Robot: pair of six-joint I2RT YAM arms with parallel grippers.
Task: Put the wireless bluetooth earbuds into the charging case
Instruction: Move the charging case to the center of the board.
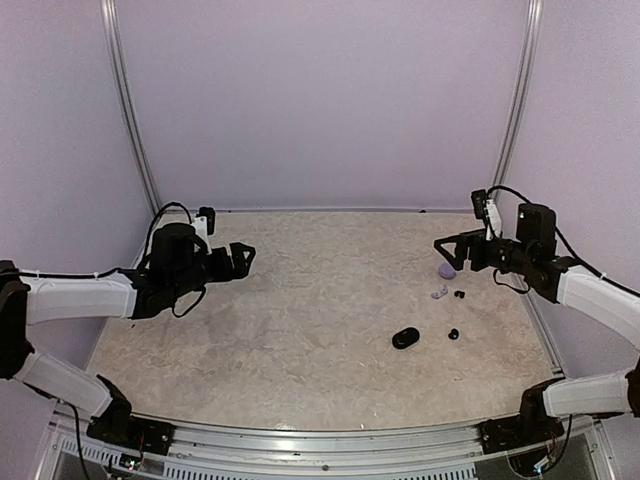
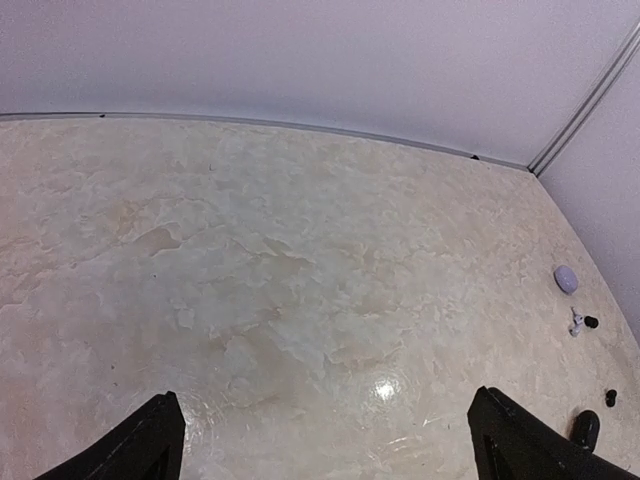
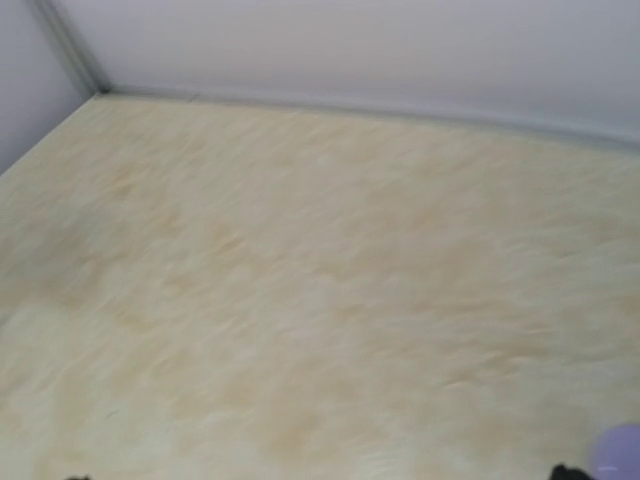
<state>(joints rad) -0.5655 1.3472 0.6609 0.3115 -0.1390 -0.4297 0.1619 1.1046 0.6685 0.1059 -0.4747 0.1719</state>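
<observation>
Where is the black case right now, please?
In the top view, the black case lies right of centre, just left of a black earbud, with the lavender case farther back.

A lavender object (image 3: 622, 448) sits on the blurred tabletop (image 3: 300, 280).

Lavender walls (image 1: 320, 100) enclose a marbled beige table (image 1: 300, 300).

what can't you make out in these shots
- Black case: whether it is open or shut. It is too small in the top view, and one of the left arm's fingers partly covers it in the left wrist view.
- Lavender case: cut off by the bottom edge of the right wrist view, which is blurred.
- Pale earbuds: whether one or two. Too small in every view.
</observation>
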